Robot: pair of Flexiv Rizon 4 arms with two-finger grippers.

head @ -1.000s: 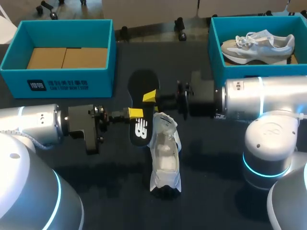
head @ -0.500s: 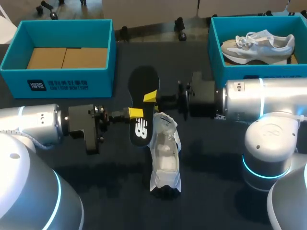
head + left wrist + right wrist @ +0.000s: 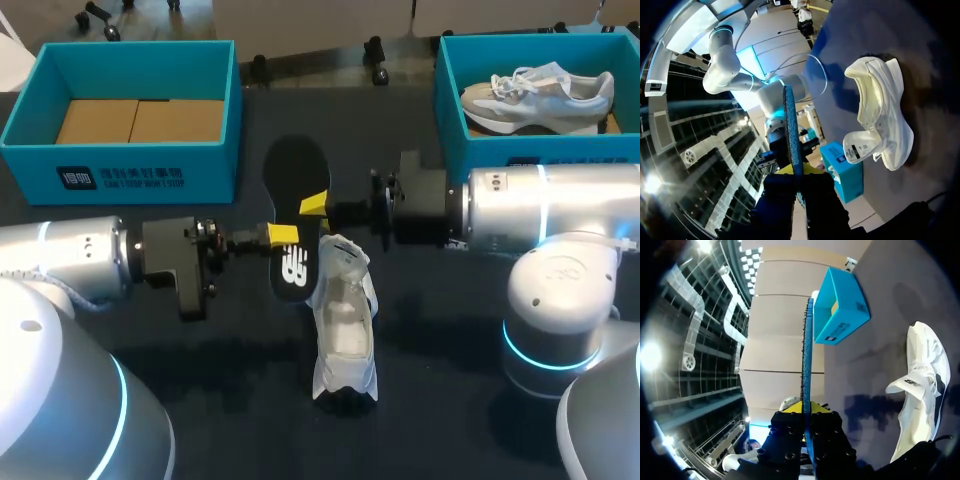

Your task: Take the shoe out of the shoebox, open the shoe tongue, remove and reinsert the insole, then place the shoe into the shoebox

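A black insole [image 3: 296, 215] hangs above the table's middle, held flat between my two arms. My left gripper [image 3: 283, 237] is shut on its near side edge and my right gripper [image 3: 313, 203] is shut on the opposite edge, a little farther back. In the left wrist view the insole [image 3: 791, 130] rises edge-on from between the shut fingers, and in the right wrist view the insole [image 3: 806, 360] does the same. The white shoe [image 3: 345, 320] lies on the dark table just in front of the insole, with its tongue [image 3: 860, 150] pulled out; this shoe [image 3: 920, 375] lies beside and below my right gripper.
An open teal shoebox [image 3: 120, 175] with brown cardboard inside stands at the back left. A second teal box [image 3: 450, 130] at the back right holds another pale sneaker [image 3: 535, 95]. My right arm's base [image 3: 560, 330] stands at the front right.
My right gripper's fingers have closed onto the insole. The insole's far end has tipped slightly to the left. The shoe and my left arm have kept still.
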